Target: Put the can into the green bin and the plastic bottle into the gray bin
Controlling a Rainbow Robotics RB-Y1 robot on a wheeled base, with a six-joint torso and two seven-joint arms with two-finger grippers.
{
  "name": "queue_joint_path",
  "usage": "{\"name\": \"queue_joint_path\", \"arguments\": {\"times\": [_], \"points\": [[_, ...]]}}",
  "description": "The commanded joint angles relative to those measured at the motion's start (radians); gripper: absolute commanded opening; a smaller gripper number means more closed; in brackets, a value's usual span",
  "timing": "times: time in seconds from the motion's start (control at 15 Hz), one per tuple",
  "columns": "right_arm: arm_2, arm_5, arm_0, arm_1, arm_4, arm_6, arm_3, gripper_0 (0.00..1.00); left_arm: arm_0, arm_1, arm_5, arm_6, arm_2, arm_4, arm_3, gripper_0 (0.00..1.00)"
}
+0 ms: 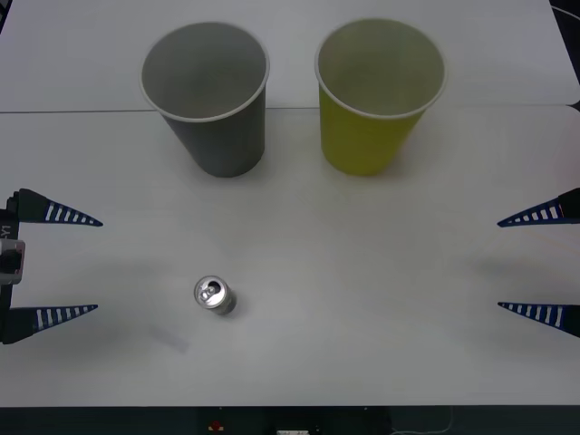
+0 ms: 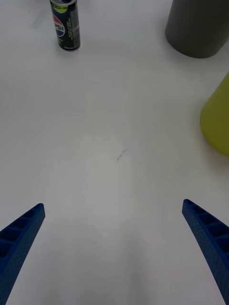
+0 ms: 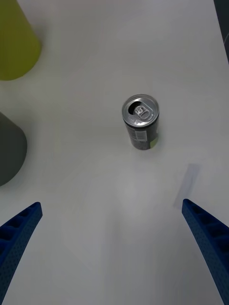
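can (image 1: 215, 296): shiny bare metal top, glossy dark printed side
gray bin (image 1: 209, 97): matt paper, smooth
green bin (image 1: 375, 93): matt paper, smooth
table (image 1: 362, 290): smooth white, dull sheen
left fingers (image 3: 18, 232): ribbed blue plastic

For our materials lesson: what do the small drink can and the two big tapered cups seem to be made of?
Small silver-topped drink can: likely aluminium, given its shiny top and pull tab. Gray tapered cup and yellow-green tapered cup: probably matte paper, with rolled white rims.
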Motion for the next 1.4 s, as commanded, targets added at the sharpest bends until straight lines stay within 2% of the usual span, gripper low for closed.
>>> {"name": "queue_joint_path", "arguments": {"times": [0.07,0.2,0.4,0.8,1.2,1.4], "points": [[0.0,0.0,0.0,0.0,0.0,0.0,0.0,1.0,0.0,0.0,0.0,0.0,0.0,0.0,0.0,1.0],[0.0,0.0,0.0,0.0,0.0,0.0,0.0,1.0,0.001,-0.028,0.009,0.0,0.022,0.02,0.008,1.0],[0.0,0.0,0.0,0.0,0.0,0.0,0.0,1.0,0.01,-0.027,0.004,-0.011,0.045,0.033,0.011,1.0],[0.0,0.0,0.0,0.0,0.0,0.0,0.0,1.0,0.01,-0.027,0.004,-0.049,-0.004,0.076,0.085,1.0],[0.0,0.0,0.0,0.0,0.0,0.0,0.0,1.0,-0.067,-0.027,-0.007,-0.241,-0.142,0.2,0.254,1.0],[0.0,0.0,0.0,0.0,0.0,0.0,0.0,1.0,-0.142,-0.028,-0.018,-0.35,-0.254,0.283,0.373,1.0]]}}
